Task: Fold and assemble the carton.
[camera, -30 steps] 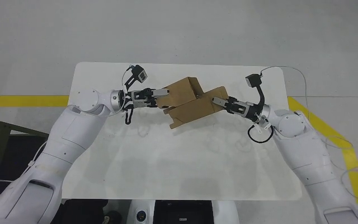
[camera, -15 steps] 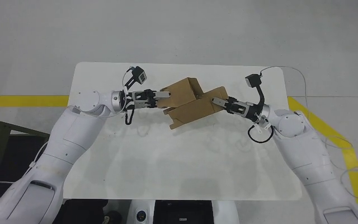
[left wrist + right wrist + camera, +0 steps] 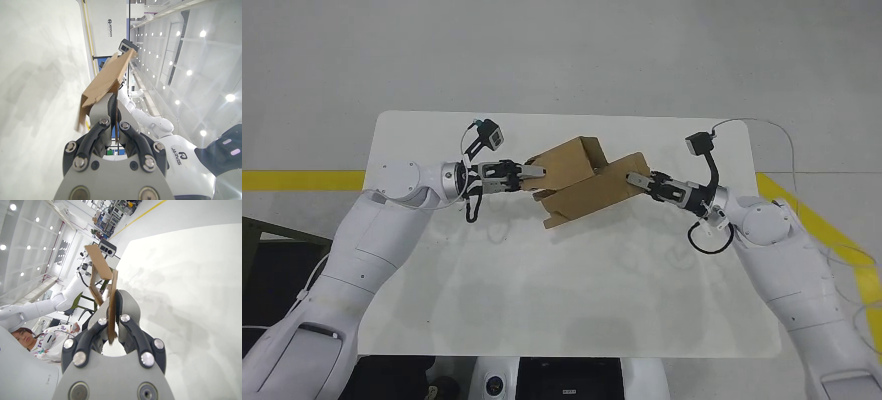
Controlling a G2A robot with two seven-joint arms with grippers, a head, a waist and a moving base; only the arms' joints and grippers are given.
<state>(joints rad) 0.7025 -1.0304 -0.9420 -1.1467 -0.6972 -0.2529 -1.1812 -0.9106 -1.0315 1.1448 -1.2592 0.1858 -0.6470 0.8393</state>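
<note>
Drawn slightly outward, the right gripper (image 3: pixel 634 179) clamps an edge of the brown cardboard carton (image 3: pixel 577 170); the left gripper (image 3: pixel 535 168) pinches the opposite flap. Plain panels hide its inside.

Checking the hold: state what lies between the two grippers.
The cardboard carton, partly folded, spans it in the top view; the left gripper is shut on one end, the right gripper on the other.

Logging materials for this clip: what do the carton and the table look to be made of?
The carton: plain brown cardboard, matte, uncoated; thin raw edges show in the wrist views. The table: smooth white top with a faint sheen, perhaps laminate or painted board.
</note>
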